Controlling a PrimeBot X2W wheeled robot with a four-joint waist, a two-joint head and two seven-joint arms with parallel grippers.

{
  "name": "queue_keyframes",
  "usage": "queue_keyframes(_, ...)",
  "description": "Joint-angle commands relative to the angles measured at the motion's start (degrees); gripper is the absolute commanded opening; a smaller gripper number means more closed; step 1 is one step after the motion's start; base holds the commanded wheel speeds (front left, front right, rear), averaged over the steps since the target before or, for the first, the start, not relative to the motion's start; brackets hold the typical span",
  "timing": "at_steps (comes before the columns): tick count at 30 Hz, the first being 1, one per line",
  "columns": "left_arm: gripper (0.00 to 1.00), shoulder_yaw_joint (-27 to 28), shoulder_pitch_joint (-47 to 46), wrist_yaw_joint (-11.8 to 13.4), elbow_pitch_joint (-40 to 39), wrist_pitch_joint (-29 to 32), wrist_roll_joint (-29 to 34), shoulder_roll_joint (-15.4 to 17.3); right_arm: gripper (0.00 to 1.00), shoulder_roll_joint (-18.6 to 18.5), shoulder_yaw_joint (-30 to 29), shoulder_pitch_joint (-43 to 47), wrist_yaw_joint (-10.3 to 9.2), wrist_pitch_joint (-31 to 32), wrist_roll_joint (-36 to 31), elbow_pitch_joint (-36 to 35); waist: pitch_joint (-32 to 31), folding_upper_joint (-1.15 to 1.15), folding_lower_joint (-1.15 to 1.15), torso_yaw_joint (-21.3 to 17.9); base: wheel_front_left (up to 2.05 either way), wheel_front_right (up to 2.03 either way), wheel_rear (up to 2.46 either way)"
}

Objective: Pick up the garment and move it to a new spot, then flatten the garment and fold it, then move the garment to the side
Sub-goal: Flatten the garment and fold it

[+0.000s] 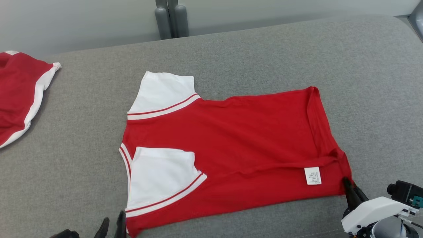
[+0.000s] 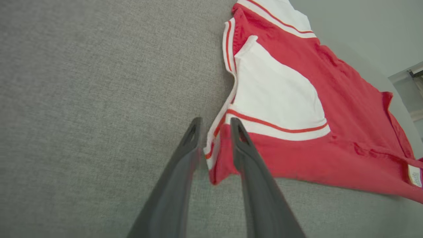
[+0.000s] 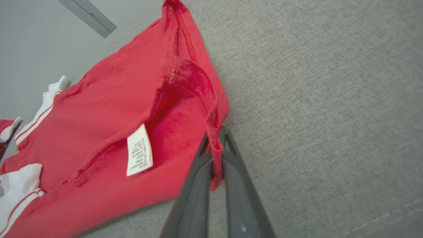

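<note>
Dark fingers [image 1: 121,223] of my left gripper [image 1: 113,227] poke up at the bottom edge of the head view, just beside the near left corner of the garment [image 1: 248,138]. It lies spread on the grey cushion [image 1: 264,49], red with white sleeves, its label [image 1: 312,175] showing. My right gripper [image 1: 347,184] touches its near right corner, and a second red garment [image 1: 16,96] lies well apart at the far left. My left wrist view settles what the head view cannot: my left gripper [image 2: 217,130] stands parted, the striped corner of the garment [image 2: 330,99] lying loose between the two fingers, with cushion showing beside one. My right wrist view shows my right gripper [image 3: 216,140] nearly closed, a red fold of the garment [image 3: 115,109] pinched between the fingers, the label [image 3: 139,150] nearby.
</note>
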Motion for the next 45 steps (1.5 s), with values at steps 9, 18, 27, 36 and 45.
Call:
queue_keyframes(9,1.0,0.71,-3.91,-1.49,2.29,-1.63,2.06,2.7,1.0,-0.14,-2.67,0.98,-0.02,0.13,-3.21,-1.77,-0.8,0.0,0.0,-1.19,0.0,0.0,0.0)
queue_keyframes(18,1.0,0.51,-21.96,-2.54,3.51,4.11,4.25,7.63,1.0,-1.66,0.61,-5.92,-0.01,1.33,-4.91,-6.78,3.86,0.0,0.0,-4.85,0.0,0.0,0.0)
queue_keyframes(27,1.0,-4.92,-47.22,-3.56,18.78,12.77,10.12,9.66,1.0,-6.32,10.72,-18.6,-0.01,-1.03,-6.12,-4.3,13.79,0.0,0.0,-7.65,0.0,0.0,0.0)
queue_keyframes(36,1.0,-8.27,-63.09,-4.54,32.31,17.2,14.25,10.9,1.0,-7.89,17.99,-26.37,-0.01,-3.56,-4.37,-1.55,21.05,0.0,0.0,-9.91,0.0,0.0,0.0)
queue_keyframes(45,1.0,-10.02,-69.44,-5.85,38.63,20.88,15.03,11.43,1.0,-9.02,21.2,-29.31,-0.01,-4.98,-2.88,-0.63,23.14,0.0,0.0,-11.25,0.0,0.0,0.0)
